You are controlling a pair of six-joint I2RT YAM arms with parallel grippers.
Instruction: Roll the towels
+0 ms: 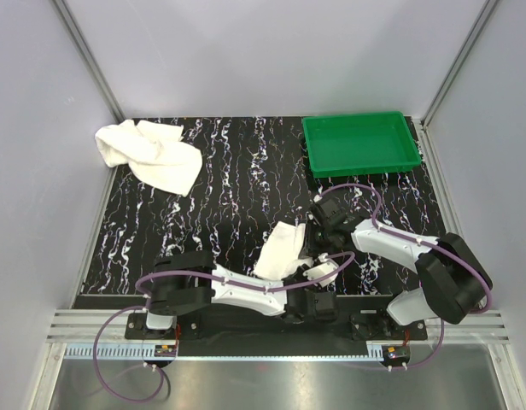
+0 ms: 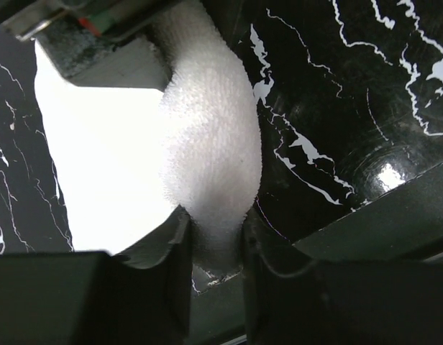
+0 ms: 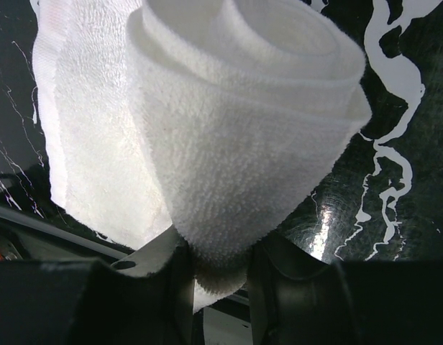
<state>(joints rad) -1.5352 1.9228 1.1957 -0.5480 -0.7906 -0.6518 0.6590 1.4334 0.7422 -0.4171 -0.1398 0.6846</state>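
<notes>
The left gripper (image 2: pixel 216 248) is clamped on the smaller towel (image 2: pixel 207 144). In its wrist view both dark fingers (image 2: pixel 175 248) press into a narrow neck of white terry at the bottom centre of the frame. From there the cloth runs up toward the top left.

The right gripper (image 3: pixel 220 269) is likewise closed on this towel. In its wrist view the fingers pinch the lower edge of a loosely rolled part. The coiled layers show at the top of that frame, and a flat flap lies to the left of the roll.

In the top view the smaller towel sits between the two grippers, just right of lower centre, over the black white-veined table (image 1: pixel 229 196). Whether it rests on the surface or is held off it I cannot tell.

The larger towel (image 1: pixel 152 152) lies crumpled at the upper left corner of the table, well apart from both arms. A green tray (image 1: pixel 359 143) stands at the upper right.
</notes>
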